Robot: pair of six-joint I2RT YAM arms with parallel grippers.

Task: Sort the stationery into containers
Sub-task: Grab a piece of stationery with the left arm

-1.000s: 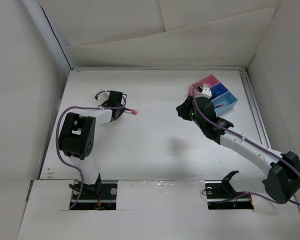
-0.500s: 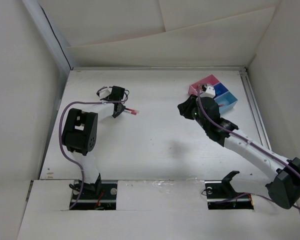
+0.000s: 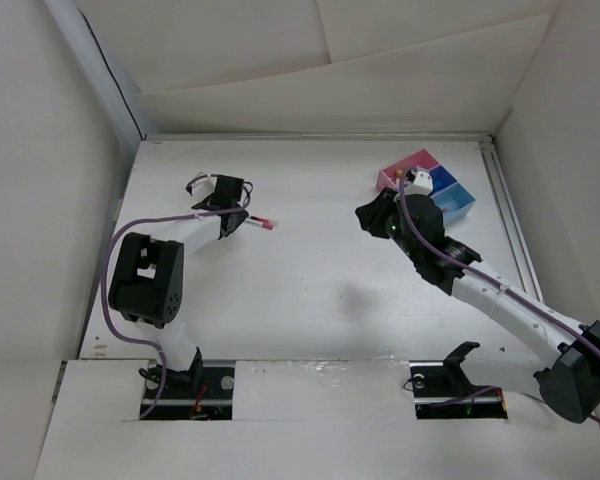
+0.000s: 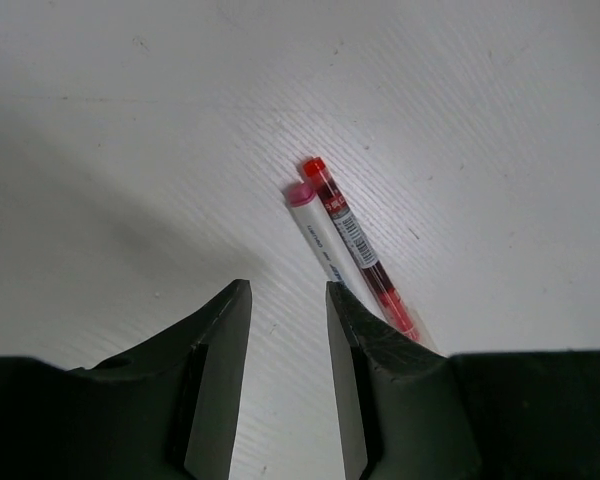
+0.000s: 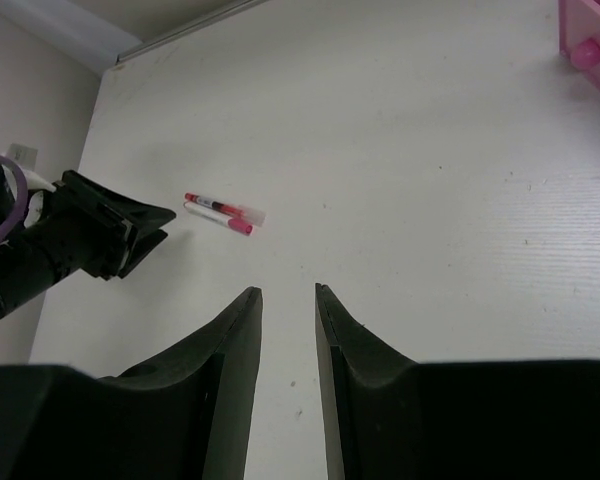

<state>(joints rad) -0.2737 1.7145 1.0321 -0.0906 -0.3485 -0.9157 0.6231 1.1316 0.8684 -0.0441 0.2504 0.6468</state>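
Red, pink-capped pens (image 4: 360,245) lie just beyond left fingers (image 4: 220,380), narrowly parted, empty; right fingers (image 5: 232,380) likewise

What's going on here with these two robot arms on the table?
Two robot arms are sorting stationery into a row of three small trays at the table's far right. The left arm's fingers hover slightly apart and empty, just beside a red pen and a white pen with a pink cap. The pens lie side by side on the table, and neither is picked up yet. The right arm's fingers, also apart and empty, hang near the pink tray.
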